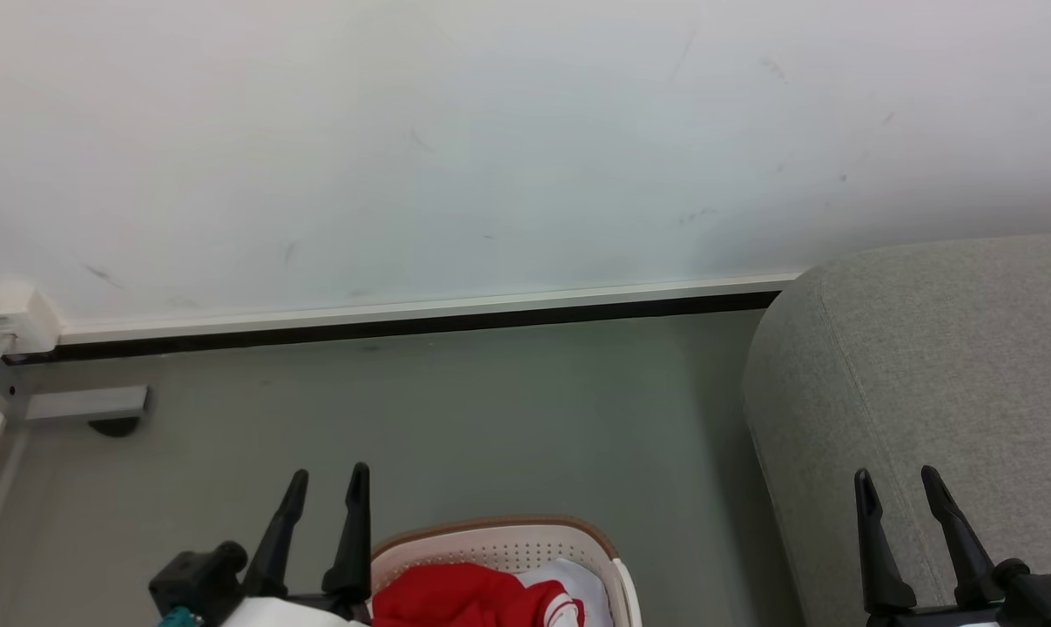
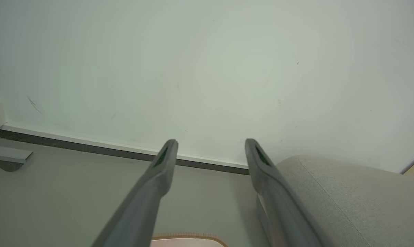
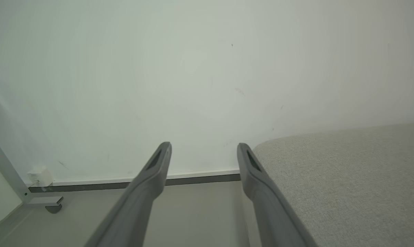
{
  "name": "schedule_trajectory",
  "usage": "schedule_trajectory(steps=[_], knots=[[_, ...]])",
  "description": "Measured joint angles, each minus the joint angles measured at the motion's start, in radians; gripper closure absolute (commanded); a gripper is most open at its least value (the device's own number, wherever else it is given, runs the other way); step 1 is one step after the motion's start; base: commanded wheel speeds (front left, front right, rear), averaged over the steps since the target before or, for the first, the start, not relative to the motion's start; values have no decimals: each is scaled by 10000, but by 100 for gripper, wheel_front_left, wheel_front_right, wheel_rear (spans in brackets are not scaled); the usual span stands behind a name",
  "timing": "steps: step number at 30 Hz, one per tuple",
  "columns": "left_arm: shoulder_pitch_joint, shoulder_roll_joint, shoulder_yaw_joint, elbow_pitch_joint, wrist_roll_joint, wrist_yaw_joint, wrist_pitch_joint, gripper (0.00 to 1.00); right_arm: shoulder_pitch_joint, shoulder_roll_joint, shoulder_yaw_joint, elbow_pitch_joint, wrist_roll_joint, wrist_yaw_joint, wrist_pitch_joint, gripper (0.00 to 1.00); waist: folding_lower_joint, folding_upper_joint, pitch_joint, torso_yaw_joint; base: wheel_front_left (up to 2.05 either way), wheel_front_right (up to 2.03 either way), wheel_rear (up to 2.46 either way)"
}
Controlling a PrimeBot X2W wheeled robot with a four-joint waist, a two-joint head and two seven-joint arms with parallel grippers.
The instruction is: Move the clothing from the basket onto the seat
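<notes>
The clothing lies bunched in the basket at the bottom edge of the head view. It is a red heap with a white-trimmed part on its right side. Crumpled as it is, it has no clear long axis and points no particular way. Only the far curved end of the basket shows, its tan rim bowed toward the wall. How the rest of it runs cannot be told.

The sofa stands to the right of the basket, apart from it, with bare floor between. Its rounded end faces left and its body runs off the right edge. A stitched seam runs down it toward the robot.

The left hand hovers just left of the basket, its fingers apart with nothing between them. The right hand is over the sofa's edge, likewise spread and empty. Both point up toward the wall.

The left wrist view catches just a sliver of the basket's rim below its fingers, with no garment in sight. The right wrist view shows a broad stretch of sofa fabric. At its far left there is a grey metal leg on a foot.
</notes>
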Motion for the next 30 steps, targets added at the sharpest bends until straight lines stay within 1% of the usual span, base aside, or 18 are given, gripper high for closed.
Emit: schedule_trajectory(steps=[19, 30], knots=[[35, 8, -151, 142, 1294, -31, -397, 0, 102, -13, 100, 65, -928, 0, -353, 0, 0, 0, 35, -2, 0, 0, 0], [65, 8, -163, 226, 1321, -73, -401, 0, 134, -19, 54, 134, -780, 0, -353, 0, 0, 0, 92, -36, 0, 0, 0]])
